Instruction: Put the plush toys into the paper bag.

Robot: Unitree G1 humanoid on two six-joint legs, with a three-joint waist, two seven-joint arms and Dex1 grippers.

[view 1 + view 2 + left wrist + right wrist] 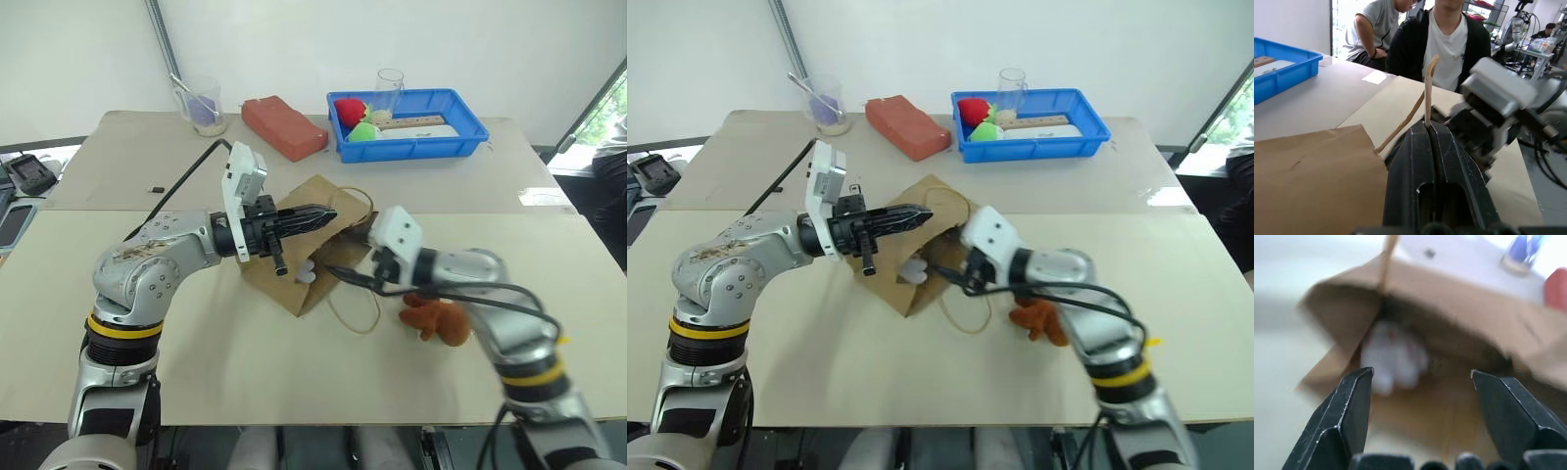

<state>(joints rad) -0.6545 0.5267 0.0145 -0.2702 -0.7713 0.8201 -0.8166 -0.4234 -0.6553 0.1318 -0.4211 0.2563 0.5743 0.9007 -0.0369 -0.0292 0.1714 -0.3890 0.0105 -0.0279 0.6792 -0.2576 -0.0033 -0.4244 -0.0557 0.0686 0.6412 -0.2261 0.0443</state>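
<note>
White toy [1393,355] inside paper bag [309,259] (mouth open)

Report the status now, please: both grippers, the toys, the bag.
Left gripper shut on paper bag handle, holding mouth up. Right gripper open at mouth. White plush toy inside bag; brown plush toy on table beside right arm. Nothing blocking.
</note>
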